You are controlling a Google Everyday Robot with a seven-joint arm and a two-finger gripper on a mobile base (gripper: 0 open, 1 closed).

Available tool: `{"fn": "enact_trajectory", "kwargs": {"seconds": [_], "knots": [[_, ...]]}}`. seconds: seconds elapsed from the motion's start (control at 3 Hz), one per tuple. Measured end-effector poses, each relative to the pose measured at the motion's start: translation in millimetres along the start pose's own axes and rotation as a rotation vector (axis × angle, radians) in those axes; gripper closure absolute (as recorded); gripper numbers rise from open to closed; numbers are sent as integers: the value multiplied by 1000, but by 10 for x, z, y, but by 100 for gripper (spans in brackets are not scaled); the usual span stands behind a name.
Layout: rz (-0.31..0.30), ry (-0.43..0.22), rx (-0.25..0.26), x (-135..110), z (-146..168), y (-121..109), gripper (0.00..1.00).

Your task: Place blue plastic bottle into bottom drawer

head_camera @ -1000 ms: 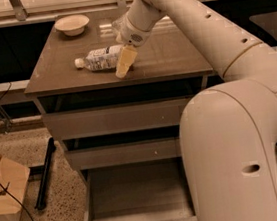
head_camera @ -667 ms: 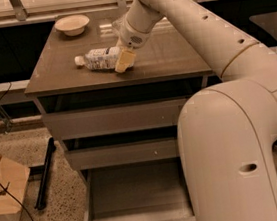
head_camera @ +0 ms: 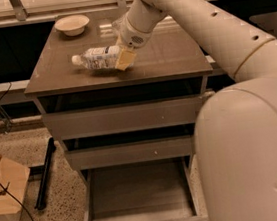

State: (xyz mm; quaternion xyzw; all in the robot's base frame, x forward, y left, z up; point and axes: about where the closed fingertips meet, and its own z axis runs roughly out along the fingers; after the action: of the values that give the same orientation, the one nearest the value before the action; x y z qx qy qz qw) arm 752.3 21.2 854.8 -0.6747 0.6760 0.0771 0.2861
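1. Gripper: The two-finger gripper (head_camera: 124, 59) is low over the cabinet top, at the base end of the bottle, and its tan tip touches the label. It is clenched on the bottle.

2. Change: Compared with one second ago, the tan tip has drawn in against the bottle, and less of it shows in front. The bottle has shifted slightly to camera-left on the cabinet top.

3. Task object: The blue plastic bottle (head_camera: 97, 58), clear with a white-and-blue label and a white cap, lies on its side on the flat grey-brown cabinet top (head_camera: 172, 58). Its cap points to the cabinet's camera-left edge.

4. Meaning: Treat this as the grasp stage. No lift has begun.

5. Target: The deep grey-brown bottom drawer (head_camera: 138, 193) stands pulled open at the cabinet's foot.

6. Surroundings: A shallow white bowl (head_camera: 72, 25) sits at the cabinet top's rear camera-left corner, well apart from the bottle. The white robot arm (head_camera: 192, 15) reaches in over the cabinet's camera-right side.
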Motion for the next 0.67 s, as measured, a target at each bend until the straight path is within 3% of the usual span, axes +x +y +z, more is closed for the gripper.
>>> {"fn": "enact_trajectory", "kwargs": {"seconds": [0.33,0.67], "knots": [[-67,-72,134,-225,-662,205,100],[-124,-161,263,-598,-1451,696,100]]}}
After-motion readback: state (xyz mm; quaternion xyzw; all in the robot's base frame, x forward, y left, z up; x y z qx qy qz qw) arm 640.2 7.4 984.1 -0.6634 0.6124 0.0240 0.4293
